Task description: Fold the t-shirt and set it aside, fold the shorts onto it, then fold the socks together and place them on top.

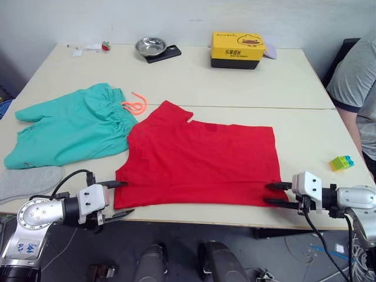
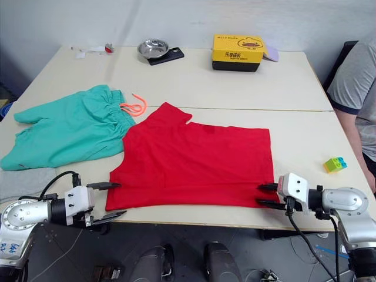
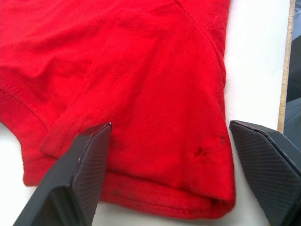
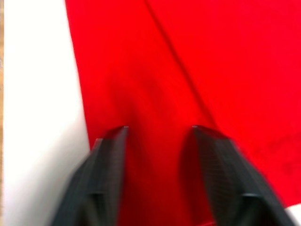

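Three garments: t-shirt, shorts and socks lie unstacked on the table (image 1: 305, 141); going by this, the first step, folding the t-shirt, is the one in hand and nothing is set aside yet.
Socks: the socks (image 1: 26, 182) show as a light grey piece at the robot's far left, near the table's front edge, just in front of the shorts.
Shorts: the shorts (image 1: 70, 126) lie spread flat at the left, the orange drawstring (image 1: 136, 104) curling off the waistband; their edge touches or slightly overlaps the t-shirt's left side.
Left gripper: the left gripper (image 1: 117, 200) has its two black fingers spread wide and holds nothing; it sits at the t-shirt's near left corner, one finger over the cloth's edge, the other on the bare table just beside it.
T-shirt: the t-shirt (image 1: 200, 158) lies in the middle of the table, already doubled lengthwise it seems, one sleeve pointing away from the robot.
Right gripper: the right gripper (image 1: 277, 194) is parted too, more narrowly, and grips nothing; its tips are at the near right corner, and the right wrist view puts both fingers over red cloth.
Next move, as I judge it: both grippers need to pinch their corners together, then carry the near edge over evenly.
Risk: the left corner lies close to the table edge, so a finger could catch the board.
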